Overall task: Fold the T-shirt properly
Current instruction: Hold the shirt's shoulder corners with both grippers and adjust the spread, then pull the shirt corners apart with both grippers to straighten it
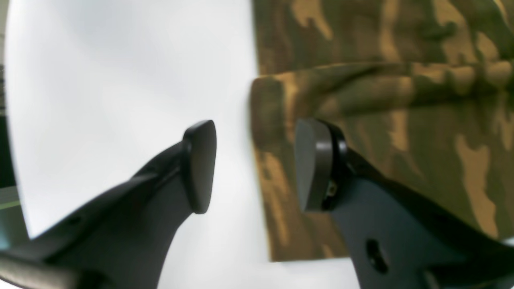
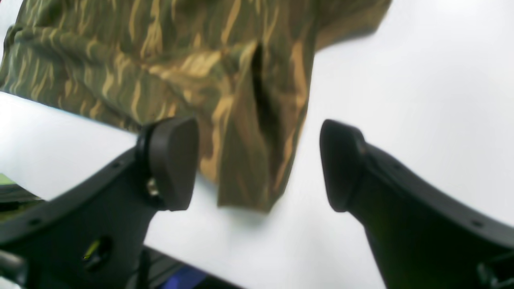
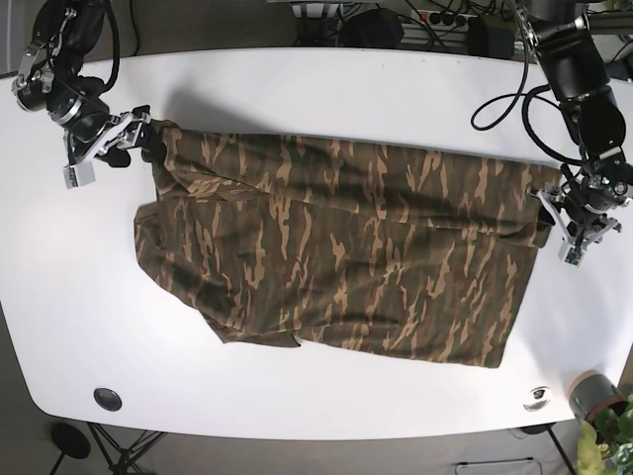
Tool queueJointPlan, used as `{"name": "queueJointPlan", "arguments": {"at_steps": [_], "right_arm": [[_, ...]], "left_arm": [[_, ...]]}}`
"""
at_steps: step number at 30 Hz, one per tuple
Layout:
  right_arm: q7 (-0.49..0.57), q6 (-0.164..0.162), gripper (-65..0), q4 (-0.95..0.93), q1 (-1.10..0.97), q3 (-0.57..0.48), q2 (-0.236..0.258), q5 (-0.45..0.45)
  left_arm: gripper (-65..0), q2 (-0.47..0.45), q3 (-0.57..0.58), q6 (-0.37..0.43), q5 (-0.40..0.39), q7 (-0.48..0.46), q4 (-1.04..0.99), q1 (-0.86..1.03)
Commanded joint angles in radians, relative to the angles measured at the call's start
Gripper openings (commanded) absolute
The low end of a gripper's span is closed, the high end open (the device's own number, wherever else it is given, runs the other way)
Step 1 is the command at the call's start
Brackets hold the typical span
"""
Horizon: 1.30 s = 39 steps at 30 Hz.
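Note:
A camouflage T-shirt (image 3: 346, 257) lies spread across the white table (image 3: 326, 79), with a folded flap along its left side. My right gripper (image 3: 150, 139) is at the shirt's upper left corner. In the right wrist view it (image 2: 257, 164) is open, and a corner of the T-shirt (image 2: 245, 132) lies between its fingers. My left gripper (image 3: 549, 208) is at the shirt's right edge. In the left wrist view it (image 1: 257, 166) is open and straddles the edge of the T-shirt (image 1: 401, 132), one finger (image 1: 315, 164) over the cloth and the other over bare table.
Cables and dark gear (image 3: 396, 20) crowd the table's far edge. Two round grommets (image 3: 107, 398) (image 3: 537, 396) sit near the front edge. A grey cup (image 3: 593, 394) and a plant (image 3: 613, 440) stand off the front right corner.

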Motion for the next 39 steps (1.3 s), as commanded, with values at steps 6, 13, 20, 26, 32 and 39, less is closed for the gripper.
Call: {"name": "queueJointPlan", "arguments": {"at_steps": [6, 13, 20, 26, 32, 39], "right_arm": [[0.011, 0.006, -21.2, 0.015, -0.036, -0.001, -0.035, -0.008], [0.013, 0.013, -21.2, 0.015, -0.024, -0.001, -0.084, -0.153], [0.008, 0.015, -33.6, 0.014, -0.019, -0.002, -0.098, -0.22], [0.007, 0.015, -54.4, 0.012, -0.022, -0.002, -0.047, -0.229], [0.007, 0.041, -59.6, -0.031, -0.021, -0.004, 0.046, -0.222], [0.007, 0.107, -59.5, -0.031, -0.019, -0.001, 0.128, -0.22]], "left_arm": [[-35.7, 0.032, -0.005, 0.002, 0.0, -0.09, 0.011, 0.04], [-35.8, 0.039, -0.005, 0.002, 0.0, -0.101, -0.086, 0.042], [-35.8, 0.036, -0.005, 0.002, 0.0, -0.182, -0.15, 0.04], [-35.8, 0.036, -0.005, 0.002, 0.0, -0.183, -0.152, 0.04], [-35.8, 0.036, -0.005, 0.002, 0.0, -0.183, -0.152, 0.045], [-35.8, 0.019, -0.005, 0.002, 0.0, -0.182, -0.157, 0.046]]}}
